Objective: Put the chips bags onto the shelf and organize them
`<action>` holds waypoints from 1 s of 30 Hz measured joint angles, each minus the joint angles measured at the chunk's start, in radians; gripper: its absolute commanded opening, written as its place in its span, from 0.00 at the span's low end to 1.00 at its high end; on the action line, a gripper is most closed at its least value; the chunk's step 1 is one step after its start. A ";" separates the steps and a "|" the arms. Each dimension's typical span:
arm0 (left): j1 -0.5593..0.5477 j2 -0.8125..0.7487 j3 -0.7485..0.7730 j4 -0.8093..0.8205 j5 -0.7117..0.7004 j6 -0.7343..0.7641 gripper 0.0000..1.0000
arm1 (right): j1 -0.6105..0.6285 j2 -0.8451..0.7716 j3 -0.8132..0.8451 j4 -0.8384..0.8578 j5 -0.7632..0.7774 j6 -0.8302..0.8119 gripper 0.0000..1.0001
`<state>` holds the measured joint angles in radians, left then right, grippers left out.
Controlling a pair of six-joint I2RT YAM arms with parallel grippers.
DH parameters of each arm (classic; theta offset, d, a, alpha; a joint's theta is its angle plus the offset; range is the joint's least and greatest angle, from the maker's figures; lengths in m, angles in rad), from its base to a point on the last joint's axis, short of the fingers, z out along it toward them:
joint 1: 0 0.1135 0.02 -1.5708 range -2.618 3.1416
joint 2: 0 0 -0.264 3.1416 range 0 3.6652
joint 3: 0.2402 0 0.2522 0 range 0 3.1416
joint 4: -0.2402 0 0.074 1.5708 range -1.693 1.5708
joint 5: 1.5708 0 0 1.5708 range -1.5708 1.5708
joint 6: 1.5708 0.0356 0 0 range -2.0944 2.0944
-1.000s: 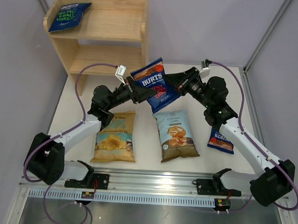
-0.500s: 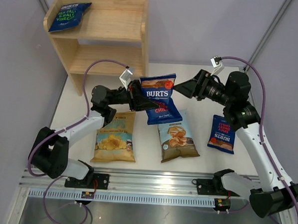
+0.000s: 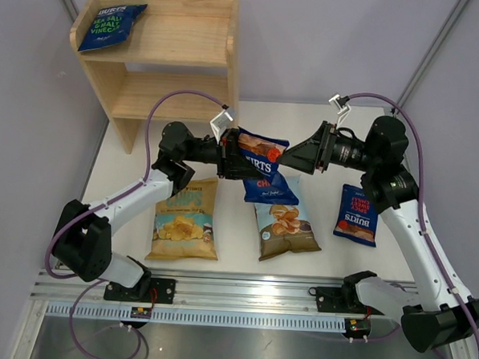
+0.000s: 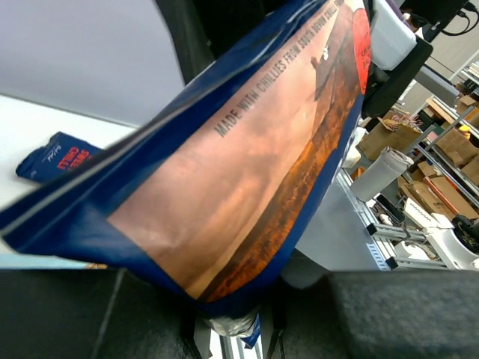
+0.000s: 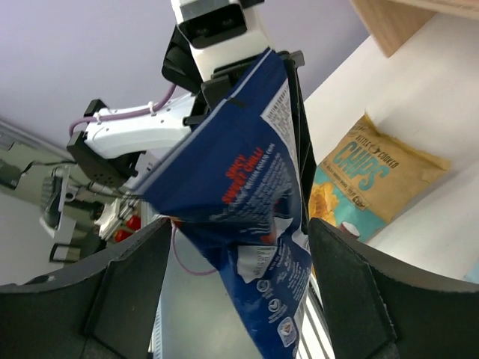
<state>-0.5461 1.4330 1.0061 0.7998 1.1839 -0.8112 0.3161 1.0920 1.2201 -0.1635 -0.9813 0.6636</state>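
**Table** (image 3: 236,248): white work surface. It carries the shelf and three loose bags.

**Shelf** (image 3: 186,40): upright at 11 o'clock on the table, with its open front towards the arms. The lower tier is bare. The upper tier bears one bag at its left end, and the room to that bag's right is judged kept for a row.

**Yellow CHIPS bag** (image 3: 185,219): flat and face up at 7 o'clock, not yet shelved.

**Cassava Chips bag** (image 3: 284,218): flat at 6 o'clock. From above, its top edge is overlapped by the airborne bag.

**Held BURTS bag** (image 3: 264,169): tilted and clear of the table at centre, between the two grippers.

**Spare BURTS bag** (image 3: 358,215): flat at 4 o'clock, beside the right arm.

**Shelved BURTS bag** (image 3: 111,26): lies at the upper tier's 9 o'clock end.

**Left gripper** (image 3: 234,157): clamped on the held BURTS bag's left edge. The right wrist view shows the bag hanging from its fingers. This arm is judged the carrier because the shelf lies on its side.

**Right gripper** (image 3: 287,156): fingers spread wide at 3 o'clock of the held bag and just beside its edge. Contact cannot be determined, and it bears no load.

**Assessment**: one bag of five is placed, and the move to the shelf is outstanding.
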 measured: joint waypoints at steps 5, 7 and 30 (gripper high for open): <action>0.000 0.000 0.003 -0.066 0.000 0.029 0.23 | -0.027 -0.072 -0.009 -0.005 0.043 -0.002 0.87; 0.000 0.000 0.003 -0.066 0.000 0.029 0.23 | -0.031 -0.098 -0.009 0.003 0.043 -0.002 0.89; -0.055 0.033 0.188 -0.481 -0.010 0.254 0.21 | -0.016 -0.012 0.020 -0.098 -0.002 -0.127 0.89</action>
<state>-0.6006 1.4658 1.1946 0.3191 1.1736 -0.5575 0.2996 1.0798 1.2404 -0.2615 -0.9829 0.5365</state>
